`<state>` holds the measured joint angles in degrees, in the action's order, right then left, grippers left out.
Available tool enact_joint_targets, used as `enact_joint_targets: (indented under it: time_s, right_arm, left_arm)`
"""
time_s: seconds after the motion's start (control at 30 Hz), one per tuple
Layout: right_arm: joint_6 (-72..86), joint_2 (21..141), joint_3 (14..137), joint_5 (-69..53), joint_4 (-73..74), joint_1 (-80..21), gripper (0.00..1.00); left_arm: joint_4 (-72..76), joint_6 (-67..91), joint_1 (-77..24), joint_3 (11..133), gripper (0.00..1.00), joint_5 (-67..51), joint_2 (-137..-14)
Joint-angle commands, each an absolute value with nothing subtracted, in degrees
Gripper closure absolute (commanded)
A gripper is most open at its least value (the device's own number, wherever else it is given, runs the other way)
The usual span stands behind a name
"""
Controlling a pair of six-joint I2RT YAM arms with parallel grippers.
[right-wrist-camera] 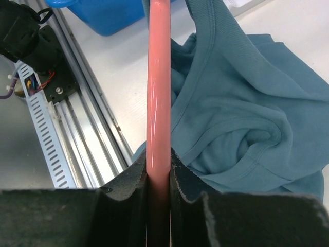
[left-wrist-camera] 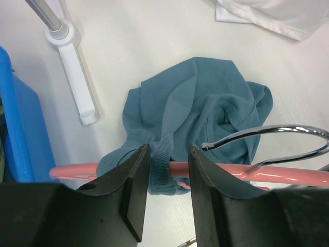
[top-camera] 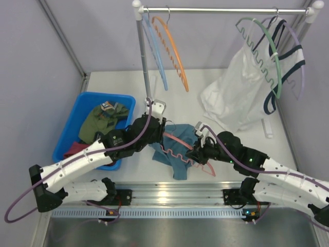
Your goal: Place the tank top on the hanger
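Note:
The teal tank top (top-camera: 177, 157) lies crumpled on the table between my arms. The pink hanger (top-camera: 177, 140) is held up above it, well clear of the table. My right gripper (top-camera: 198, 150) is shut on the hanger's bar (right-wrist-camera: 158, 77), with the tank top (right-wrist-camera: 241, 103) mostly to its left. My left gripper (top-camera: 157, 135) is open. In the left wrist view its jaws (left-wrist-camera: 168, 154) straddle the hanger bar (left-wrist-camera: 221, 170), and a strap of the tank top (left-wrist-camera: 205, 98) hangs over the bar beside the left finger (left-wrist-camera: 134, 175). The metal hook (left-wrist-camera: 288, 131) points right.
A blue bin (top-camera: 69, 127) at the left holds an olive garment (top-camera: 105, 117). A clothes rail (top-camera: 221, 9) at the back carries an orange hanger (top-camera: 175, 51), a light-blue hanger (top-camera: 157, 54) and a green hanger (top-camera: 271, 56) with a white top (top-camera: 234, 90). The rack foot (left-wrist-camera: 77, 82) is near.

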<state>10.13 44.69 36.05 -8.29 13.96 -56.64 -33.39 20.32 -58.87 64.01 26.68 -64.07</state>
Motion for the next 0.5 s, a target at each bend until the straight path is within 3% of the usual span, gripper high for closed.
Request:
enact_joint_targets:
  time_s: [0.0, 0.27, 0.47]
  right_arm:
    - [10.9, 43.1, 37.0, -8.5, 3.9, -57.7, 1.0]
    - [11.1, 44.6, 36.9, -8.1, 2.9, -57.7, 1.0]
    - [11.1, 45.6, 37.0, -8.3, 2.3, -57.7, 1.0]
  left_arm:
    - [-27.3, 20.6, -59.0, 62.0, 0.58, 25.8, -60.3]
    - [-27.1, 20.8, -58.9, 57.4, 0.54, 26.6, -53.4]
    - [-22.1, 19.4, -59.0, 53.6, 0.54, 19.9, -48.2]
